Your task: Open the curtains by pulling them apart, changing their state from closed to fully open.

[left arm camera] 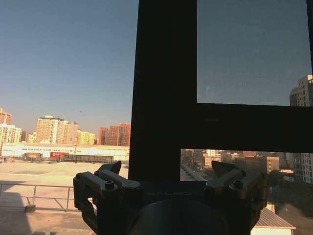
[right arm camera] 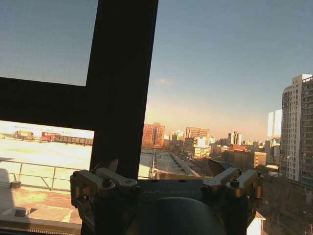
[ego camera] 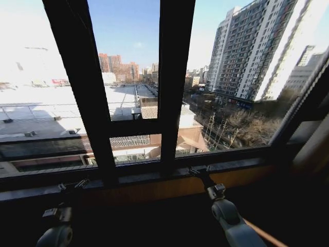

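The curtains do not hang across the glass in front of me. A pale, shaded band (ego camera: 314, 149) at the far right edge could be a gathered panel, but I cannot tell. My left gripper (ego camera: 72, 185) (left arm camera: 166, 169) is low at the window sill, open, with nothing between its fingers. My right gripper (ego camera: 198, 171) (right arm camera: 164, 166) is also at the sill, further right, open and holding nothing. Both point at the window.
A dark window frame (ego camera: 175, 77) with thick uprights and a crossbar stands just beyond the grippers. A wooden sill (ego camera: 154, 188) runs under it. City buildings and rooftops lie outside the glass. The space below the sill is in deep shadow.
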Controlling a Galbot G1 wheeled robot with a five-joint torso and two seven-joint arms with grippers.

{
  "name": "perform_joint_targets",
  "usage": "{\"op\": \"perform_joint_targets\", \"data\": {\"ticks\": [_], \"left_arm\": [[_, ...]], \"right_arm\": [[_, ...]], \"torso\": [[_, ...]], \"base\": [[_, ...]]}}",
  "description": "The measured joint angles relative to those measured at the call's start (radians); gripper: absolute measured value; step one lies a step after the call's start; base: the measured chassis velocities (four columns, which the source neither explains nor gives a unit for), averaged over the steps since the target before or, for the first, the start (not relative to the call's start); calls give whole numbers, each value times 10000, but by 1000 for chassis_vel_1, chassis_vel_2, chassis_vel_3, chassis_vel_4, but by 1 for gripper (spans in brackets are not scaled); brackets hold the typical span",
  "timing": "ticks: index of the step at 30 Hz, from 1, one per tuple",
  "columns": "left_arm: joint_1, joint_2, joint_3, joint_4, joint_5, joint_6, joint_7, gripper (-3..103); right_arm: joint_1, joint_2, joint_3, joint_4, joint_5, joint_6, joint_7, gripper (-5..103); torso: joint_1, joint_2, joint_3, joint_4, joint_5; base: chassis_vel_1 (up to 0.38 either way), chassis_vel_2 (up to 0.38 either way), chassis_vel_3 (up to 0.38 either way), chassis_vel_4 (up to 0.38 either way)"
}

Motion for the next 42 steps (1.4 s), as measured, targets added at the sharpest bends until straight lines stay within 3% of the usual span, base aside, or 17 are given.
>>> {"op": "perform_joint_targets", "data": {"ticks": [9, 25, 42], "left_arm": [[0, 0, 1, 0, 0, 0, 0, 100], [4, 1, -5, 1, 0, 0, -4, 100], [0, 1, -1, 1, 0, 0, -3, 100]], "right_arm": [[0, -1, 1, -1, 0, 0, 2, 100], [-1, 0, -2, 0, 0, 0, 0, 100], [3, 0, -2, 0, 0, 0, 0, 100]], "torso": [[-3, 1, -1, 1, 0], [-10, 8, -5, 2, -6], [-3, 0, -2, 3, 0]], "base": [[17, -358, 35, 374], [285, -246, -299, 258], [-59, -37, 46, 34]]}}
